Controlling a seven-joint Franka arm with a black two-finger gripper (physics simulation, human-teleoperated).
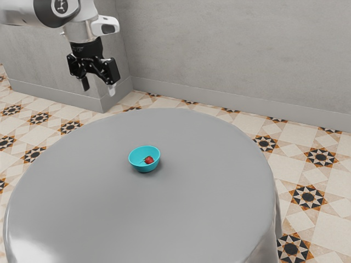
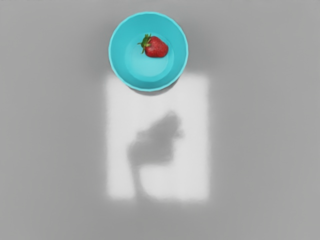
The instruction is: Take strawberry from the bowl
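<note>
High over the table's far-left part in the exterior view, my gripper [image 1: 98, 87] hangs open, its two fingers wide apart with nothing between them. The turquoise bowl [image 1: 145, 166] stands upright on the table, lower than the gripper and toward the exterior view's right. Inside it lies a red strawberry [image 1: 149, 160]. From the hand, the bowl [image 2: 120, 62] is seen from above, and the strawberry [image 2: 157, 47] rests on its bottom, off to one side, with green leaves showing. Bowl and gripper are well apart.
The round grey table [image 1: 208, 208] carries the bowl near its middle. A grey wall [image 1: 236, 49] rises behind it, with a wall block behind the arm. In the wrist view, a bright patch with the arm's shadow lies on the tabletop [image 2: 260, 150] beside the bowl.
</note>
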